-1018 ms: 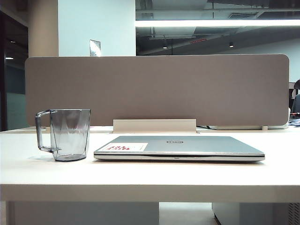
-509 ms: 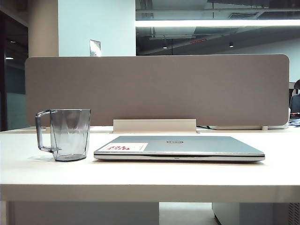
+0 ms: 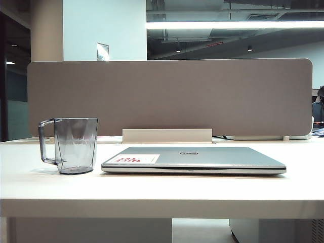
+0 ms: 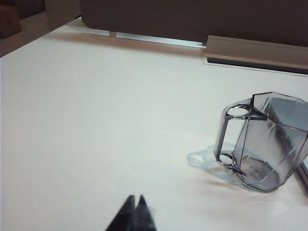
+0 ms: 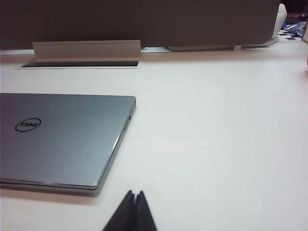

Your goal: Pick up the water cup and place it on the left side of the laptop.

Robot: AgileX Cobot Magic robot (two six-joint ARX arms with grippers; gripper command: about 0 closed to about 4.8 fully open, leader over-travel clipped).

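The water cup (image 3: 75,145), a smoky-grey faceted clear mug, stands upright on the white table (image 3: 162,187), just left of the closed silver laptop (image 3: 193,159). Its handle points away from the laptop. In the left wrist view the water cup (image 4: 269,142) stands ahead and well apart from my left gripper (image 4: 135,198), which is shut and empty. In the right wrist view my right gripper (image 5: 134,193) is shut and empty, near the laptop (image 5: 62,137) corner without touching it. Neither gripper shows in the exterior view.
A grey partition panel (image 3: 169,96) runs along the back of the table, with a white cable cover (image 3: 167,135) at its foot behind the laptop. The table's front edge is close to the camera.
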